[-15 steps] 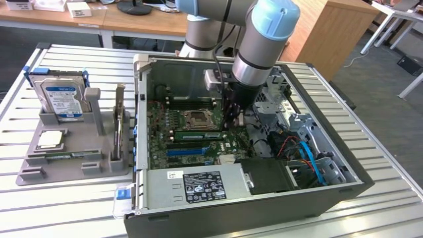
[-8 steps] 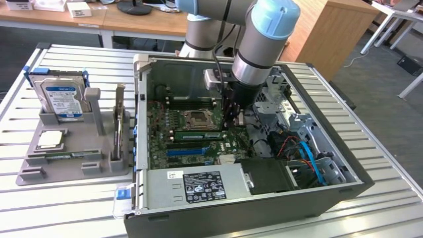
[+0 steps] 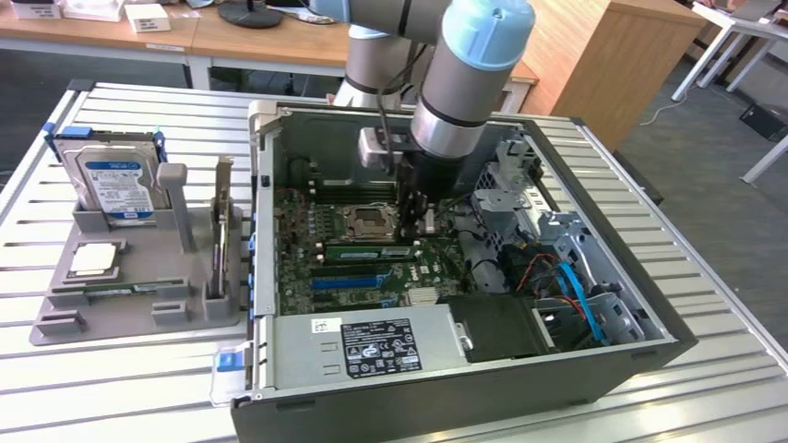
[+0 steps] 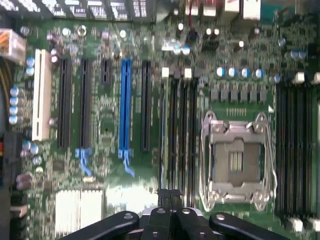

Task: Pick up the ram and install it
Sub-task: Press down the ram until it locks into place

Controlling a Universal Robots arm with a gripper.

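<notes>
A ram (image 3: 369, 251), a narrow green stick with a white label, stands on edge in a black slot beside the CPU socket (image 3: 369, 220) inside the open computer case (image 3: 265, 212). My gripper (image 3: 412, 221) hangs inside the case just above the far end of that stick. In the wrist view the gripper (image 4: 170, 196) is shut, its black fingertips (image 4: 164, 194) pressed together with nothing between them, over the row of long black memory slots (image 4: 179, 135). Whether the tips touch the stick cannot be told.
A grey tray (image 3: 55, 318) on the exterior view's left holds a hard drive (image 3: 117, 180), a CPU (image 3: 96, 260), a tall expansion card (image 3: 221, 231) and another green stick (image 3: 109, 292). The power supply (image 3: 376, 343) and drive cage with cables (image 3: 555, 268) crowd the case.
</notes>
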